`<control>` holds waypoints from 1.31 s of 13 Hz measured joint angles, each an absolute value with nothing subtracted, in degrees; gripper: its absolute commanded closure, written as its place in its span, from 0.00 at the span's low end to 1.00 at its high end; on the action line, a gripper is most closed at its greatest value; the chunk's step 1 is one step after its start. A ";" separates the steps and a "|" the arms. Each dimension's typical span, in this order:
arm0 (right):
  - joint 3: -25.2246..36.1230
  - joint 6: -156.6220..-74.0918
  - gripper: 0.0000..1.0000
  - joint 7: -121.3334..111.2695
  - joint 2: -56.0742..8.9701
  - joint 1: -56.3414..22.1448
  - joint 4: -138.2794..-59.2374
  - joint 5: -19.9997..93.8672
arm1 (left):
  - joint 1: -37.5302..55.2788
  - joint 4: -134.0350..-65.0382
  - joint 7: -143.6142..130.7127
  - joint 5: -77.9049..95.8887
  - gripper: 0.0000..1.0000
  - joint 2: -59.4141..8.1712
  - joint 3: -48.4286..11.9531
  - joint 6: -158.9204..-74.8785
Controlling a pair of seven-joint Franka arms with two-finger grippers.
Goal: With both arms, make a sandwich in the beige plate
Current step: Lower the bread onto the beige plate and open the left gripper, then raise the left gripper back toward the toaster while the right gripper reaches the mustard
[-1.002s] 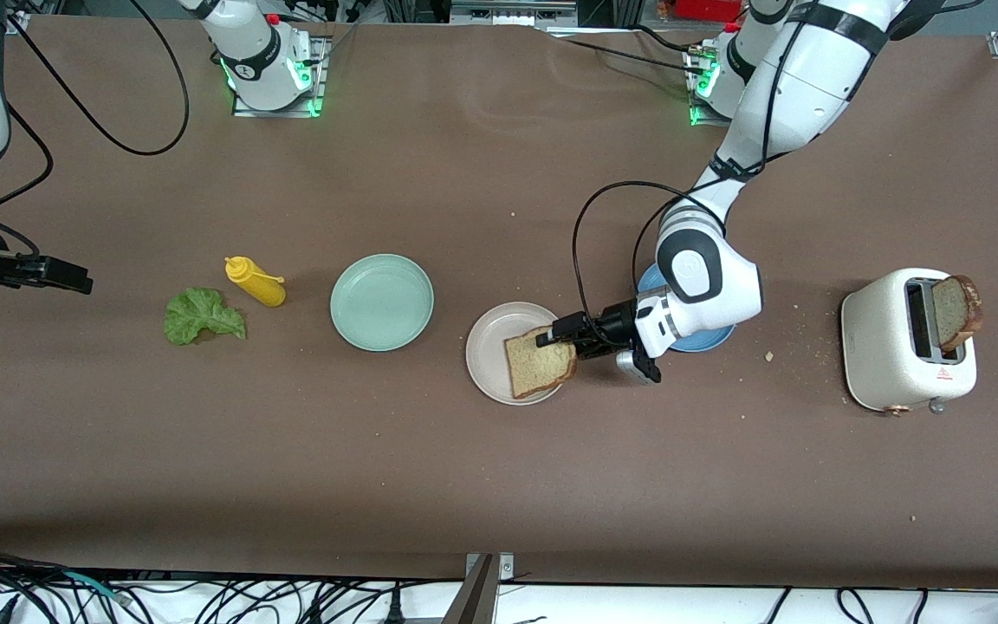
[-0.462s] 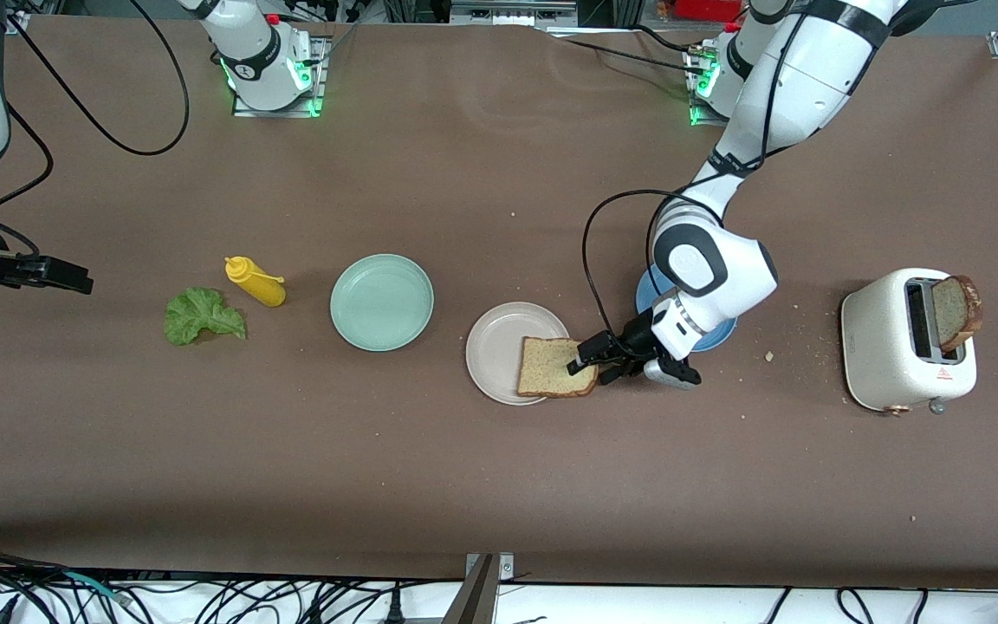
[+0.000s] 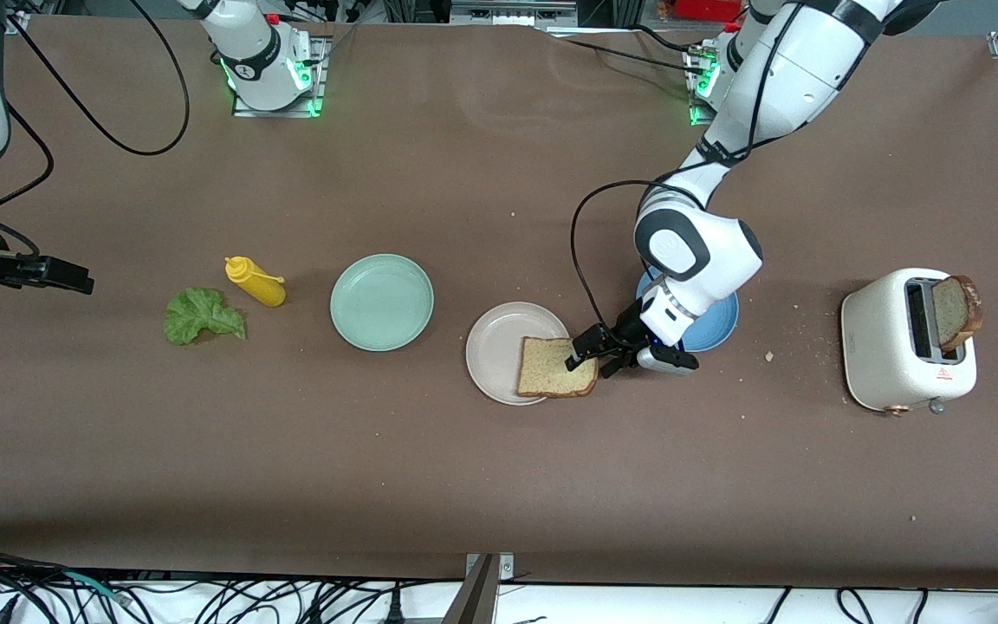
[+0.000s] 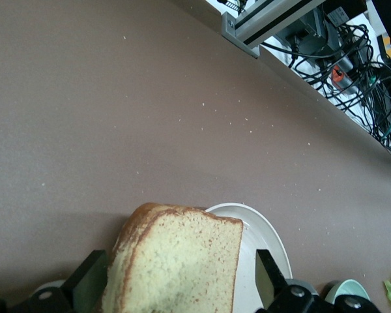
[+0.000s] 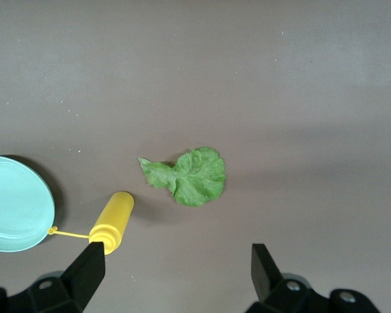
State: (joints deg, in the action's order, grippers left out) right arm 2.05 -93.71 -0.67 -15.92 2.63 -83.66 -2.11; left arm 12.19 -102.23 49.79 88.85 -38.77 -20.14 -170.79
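A slice of light-brown bread [image 3: 557,367] lies flat on the beige plate [image 3: 490,351], one edge overhanging the rim toward the left arm's end. My left gripper [image 3: 592,355] is open, low at that overhanging edge, with the bread [image 4: 182,261] between its spread fingers and a gap showing on one side; the beige plate [image 4: 268,238] shows past it. The green lettuce leaf [image 3: 203,316] lies on the table toward the right arm's end. My right gripper [image 3: 74,279] waits open in the air there; its wrist view looks down on the lettuce leaf [image 5: 192,177].
A yellow squeeze bottle [image 3: 256,283] lies between the lettuce and a mint-green plate [image 3: 382,302]. A blue plate [image 3: 716,329] sits partly hidden under the left arm. At the left arm's end, a white toaster [image 3: 889,347] holds another bread slice [image 3: 954,310].
The bread slice turned a little on the beige plate. The left gripper opened and swung round. The right arm has not moved.
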 measured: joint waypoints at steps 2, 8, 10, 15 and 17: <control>2.06 -93.71 0.01 -0.67 -15.91 2.77 -83.66 -2.11 | 12.09 -102.23 49.76 91.90 0.00 -38.74 -22.30 -173.50; 2.05 -93.65 0.01 -0.67 -15.91 2.89 -83.66 -2.11 | 11.85 -102.12 49.37 94.48 0.00 -38.58 -24.10 -176.17; 2.05 -93.58 0.01 -0.67 -15.91 2.91 -83.66 -2.11 | 9.91 -101.99 49.34 94.49 0.00 -37.33 -24.06 -176.78; 2.07 -93.52 0.01 -5.87 -16.04 4.23 -83.84 -2.10 | 3.20 -107.46 49.64 94.49 0.00 -30.71 -24.04 -176.81; 2.08 -93.77 0.01 -9.76 -16.60 4.66 -84.44 -1.96 | 0.71 -111.15 51.28 94.45 0.00 -28.09 -23.94 -176.90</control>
